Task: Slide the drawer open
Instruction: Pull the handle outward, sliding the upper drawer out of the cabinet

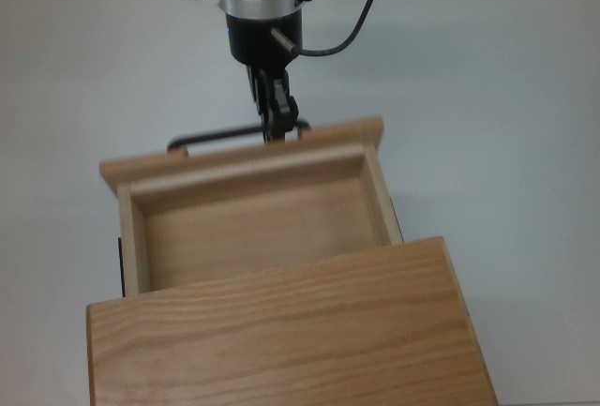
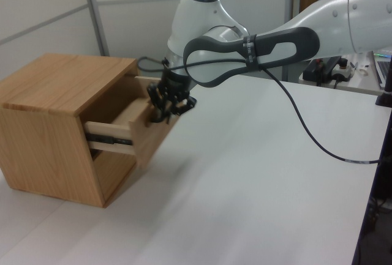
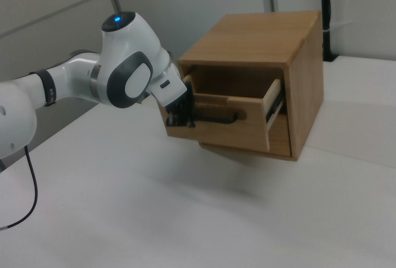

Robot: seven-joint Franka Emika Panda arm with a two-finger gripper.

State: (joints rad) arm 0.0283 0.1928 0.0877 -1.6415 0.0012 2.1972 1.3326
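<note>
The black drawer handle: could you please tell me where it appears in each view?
Top view: handle upper centre, beyond the drawer front.
Left view: hidden behind the gripper.
Right view: centre, handle on the front panel.
Shared landmark: the gripper at the handle.

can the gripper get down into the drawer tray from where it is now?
Probably yes. The drawer is pulled well out of the cabinet, its tray open from above and empty. The gripper sits at the handle, just outside the front panel.
</note>
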